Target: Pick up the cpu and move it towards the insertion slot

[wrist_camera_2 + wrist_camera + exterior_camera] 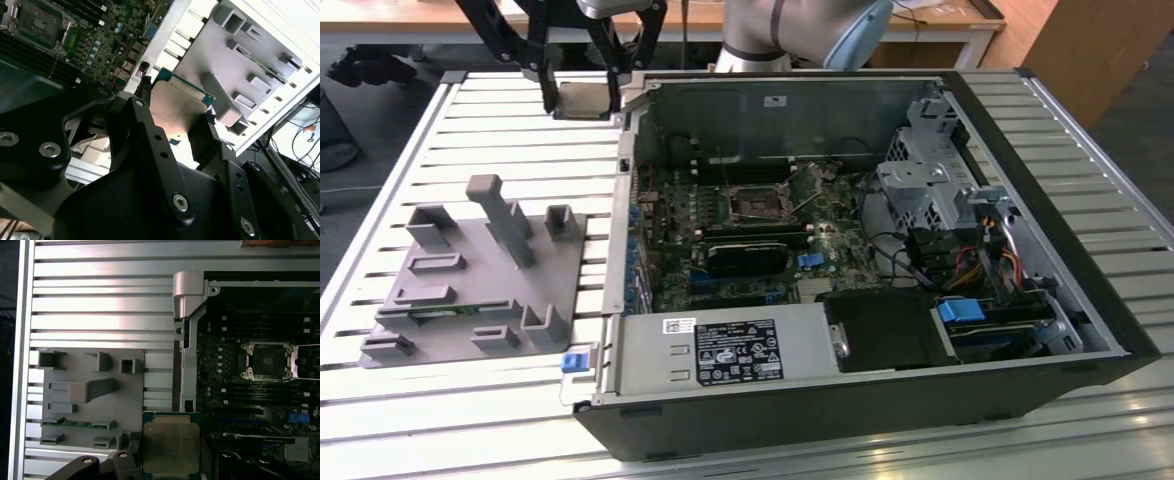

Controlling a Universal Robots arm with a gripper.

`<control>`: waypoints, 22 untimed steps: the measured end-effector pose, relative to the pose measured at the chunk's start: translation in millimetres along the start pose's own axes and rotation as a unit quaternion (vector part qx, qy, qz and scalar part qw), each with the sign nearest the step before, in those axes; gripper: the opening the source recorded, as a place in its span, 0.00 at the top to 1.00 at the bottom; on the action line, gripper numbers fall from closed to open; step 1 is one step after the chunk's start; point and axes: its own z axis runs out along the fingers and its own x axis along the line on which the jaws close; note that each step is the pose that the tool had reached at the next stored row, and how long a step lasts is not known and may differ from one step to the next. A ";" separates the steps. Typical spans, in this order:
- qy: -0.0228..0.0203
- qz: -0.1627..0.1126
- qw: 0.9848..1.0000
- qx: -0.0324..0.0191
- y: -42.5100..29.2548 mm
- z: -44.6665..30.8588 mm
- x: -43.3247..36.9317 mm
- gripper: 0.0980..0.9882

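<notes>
My gripper (584,100) is shut on the cpu (586,96), a flat square chip with a silvery face. It holds the chip in the air above the slatted table, just outside the open computer case's far corner on the exterior view's left. Both wrist views show the cpu (170,442) (177,110) clamped edge to edge between the black fingers (142,107). The insertion slot (754,203) is a square socket with a metal frame on the motherboard inside the case, and appears in both wrist views (267,360) (42,22). The chip is well short of it, outside the case wall.
The open computer case (1067,330) lies on a slatted aluminium table (494,130). A grey plastic fixture plate (467,270) with upright posts sits on the exterior view's left. The case's metal side wall (182,340) stands between the chip and the motherboard. Drive cages and cables fill the case's right side.
</notes>
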 end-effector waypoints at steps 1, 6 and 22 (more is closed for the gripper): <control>0.000 0.000 1.000 0.000 0.0 -0.1 -1.0 0.50; 0.000 0.000 1.000 0.000 0.0 -0.6 -6.5 0.50; 0.000 0.000 1.000 0.000 -0.2 -1.7 -20.7 0.50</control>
